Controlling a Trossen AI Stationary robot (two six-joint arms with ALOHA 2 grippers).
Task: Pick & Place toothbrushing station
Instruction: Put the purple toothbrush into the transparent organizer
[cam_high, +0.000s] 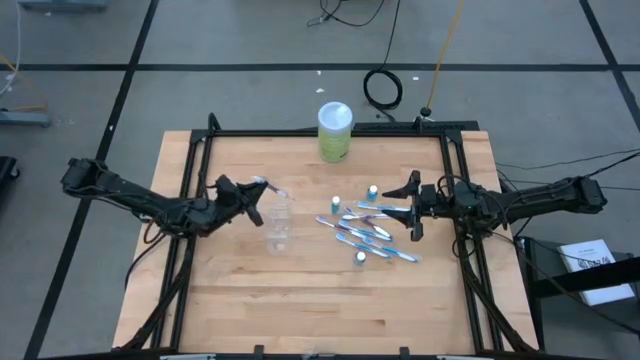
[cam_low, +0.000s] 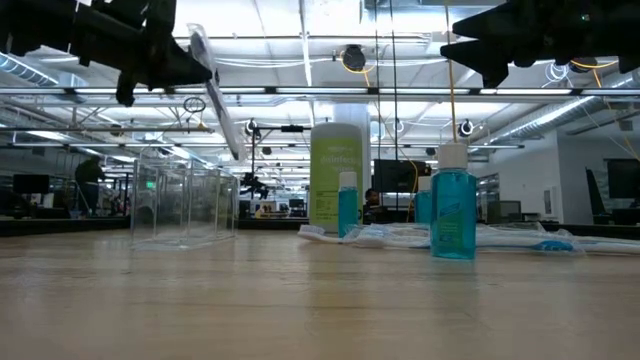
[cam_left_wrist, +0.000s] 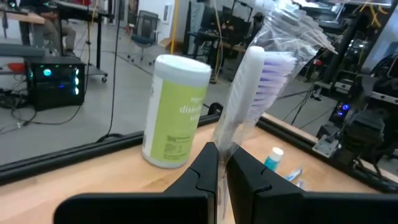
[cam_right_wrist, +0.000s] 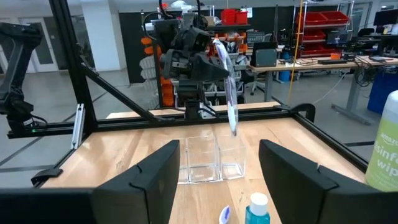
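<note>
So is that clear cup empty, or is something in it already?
Empty: the clear cup shows only bare walls, and the toothbrush hangs above it.

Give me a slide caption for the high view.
Left pincer holds a toothbrush over the clear cup; right pincer open above the pile.

In the low view both arms are cut off by the top edge; the flat pile of blue-and-white toothbrushes (cam_low: 520, 238) blurs together (uncountable there).

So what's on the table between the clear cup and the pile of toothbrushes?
Nothing; the high view shows bare wood between the clear cup and the toothbrushes.
</note>
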